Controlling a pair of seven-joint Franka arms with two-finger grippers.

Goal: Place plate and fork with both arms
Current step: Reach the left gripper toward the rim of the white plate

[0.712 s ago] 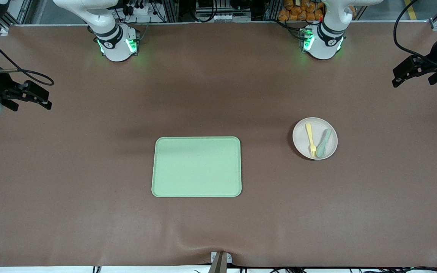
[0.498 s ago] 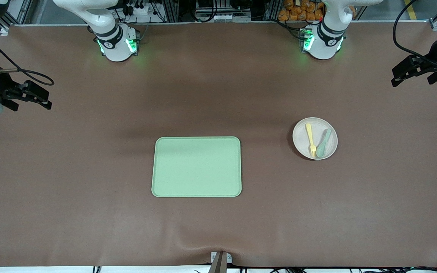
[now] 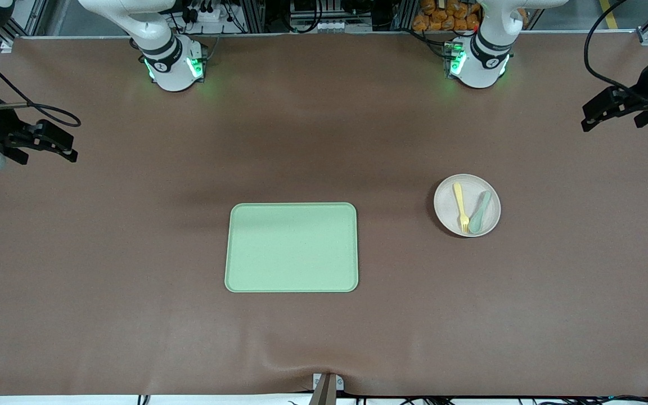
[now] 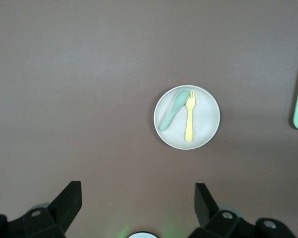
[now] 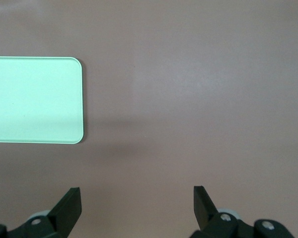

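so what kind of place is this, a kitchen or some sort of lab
Most likely a robotics lab or test cell, not a kitchen. Two arm bases are bolted to a brown-covered table, aluminium framing and cables run along its edge, and the only tableware is a toy-like plate, fork, spoon and green tray.

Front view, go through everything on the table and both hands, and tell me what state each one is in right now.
Plate: flat on the table, holding the fork and spoon.
Fork: lying on the plate.
Spoon: lying on the plate beside the fork.
Green tray: flat, nothing on it.
Left hand: open, holding nothing.
Right hand: open, holding nothing.
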